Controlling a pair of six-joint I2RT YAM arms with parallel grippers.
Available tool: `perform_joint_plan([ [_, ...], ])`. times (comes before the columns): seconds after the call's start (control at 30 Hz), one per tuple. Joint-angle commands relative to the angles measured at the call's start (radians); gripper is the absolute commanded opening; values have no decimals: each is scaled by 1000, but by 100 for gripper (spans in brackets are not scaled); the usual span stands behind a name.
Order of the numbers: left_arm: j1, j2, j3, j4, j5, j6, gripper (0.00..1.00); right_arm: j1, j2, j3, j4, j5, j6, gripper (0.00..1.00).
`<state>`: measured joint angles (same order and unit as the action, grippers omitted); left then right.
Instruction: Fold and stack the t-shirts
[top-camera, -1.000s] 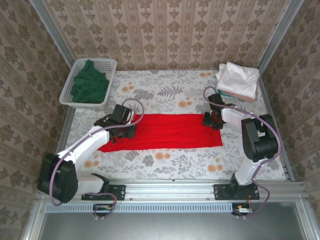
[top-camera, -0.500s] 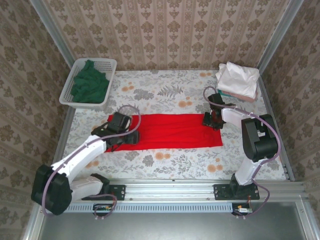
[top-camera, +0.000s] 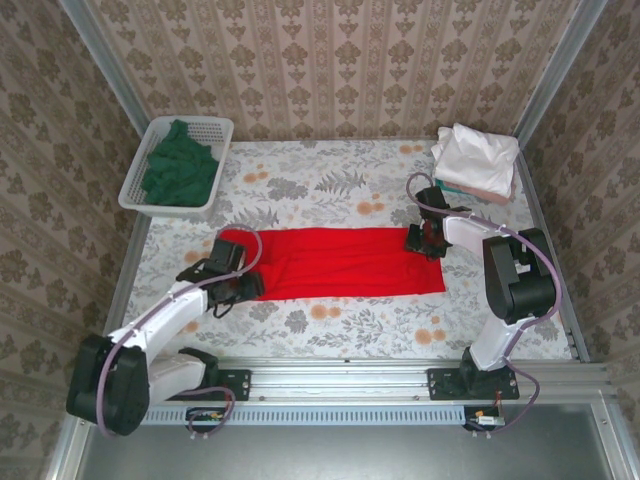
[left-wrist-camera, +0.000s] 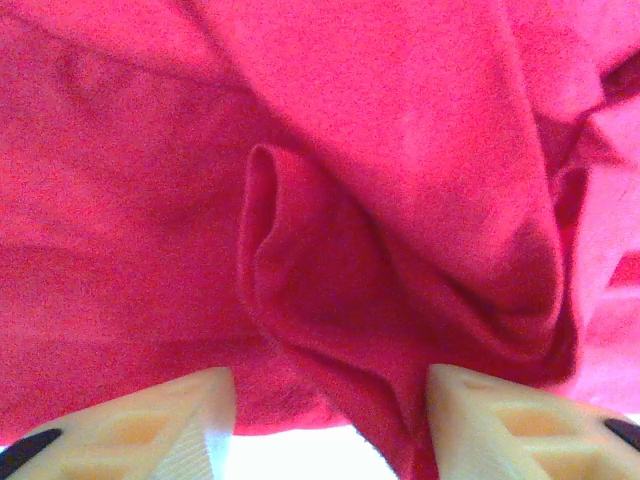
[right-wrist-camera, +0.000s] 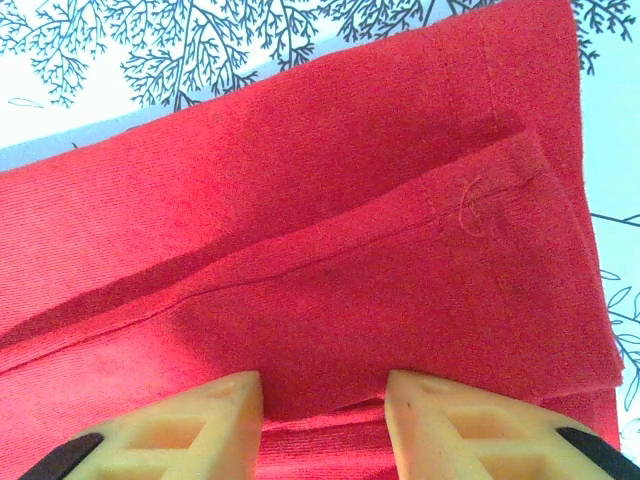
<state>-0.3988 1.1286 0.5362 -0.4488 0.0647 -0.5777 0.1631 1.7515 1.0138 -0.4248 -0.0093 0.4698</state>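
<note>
Two grippers on one shirt right now, so here's where I reckon we are. My left gripper (left-wrist-camera: 330, 400) has its jaws parted around a bunched ridge of the red t-shirt (top-camera: 340, 262). There's daylight between one finger and the cloth, so I'd call that not clamped. My right gripper (right-wrist-camera: 325, 400) has its jaws partly apart too, with a folded hem running into the gap. I honestly can't tell whether it's pinching that or just sitting on it. From the top camera the red shirt lies in the middle of the table (top-camera: 340, 190) as a long strip. The left gripper (top-camera: 232, 282) is at its left end and the right gripper (top-camera: 428, 240) is at its far right corner. So I'd guess the lengthwise folds are in and the end-to-end folds are yet to do. The folded white and pastel stack (top-camera: 478, 160) sits in the far right corner, well apart from the red shirt. The dark green shirt (top-camera: 180, 172) is crumpled in the white basket (top-camera: 165, 208) at far left, untouched. Roughly midway, I'd say: finish red, stack it, then do green.
</note>
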Motion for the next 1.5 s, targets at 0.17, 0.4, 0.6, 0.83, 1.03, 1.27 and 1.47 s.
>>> perform_joint_plan([
  [0.17,-86,-11,88,84,43,-20,10,-13,26,1,-39,9,-22,41],
  [0.4,-78,-61,192,-5,3,17,0,-14,17,-1,-42,8,-24,41],
  [0.6,-32,-56,370,-166,-61,81,2,-15,14,5,-49,0,-24,41],
  [0.83,-18,-172,171,24,130,-17,49,-9,-23,34,-82,6,-40,41],
  [1.03,105,-274,100,14,189,-18,78,65,-139,13,-72,42,-78,46],
  [1.27,353,-198,88,16,181,8,79,344,-259,-30,123,6,-202,59],
  [1.47,401,141,220,142,270,64,69,567,-185,-35,503,-193,-360,82],
])
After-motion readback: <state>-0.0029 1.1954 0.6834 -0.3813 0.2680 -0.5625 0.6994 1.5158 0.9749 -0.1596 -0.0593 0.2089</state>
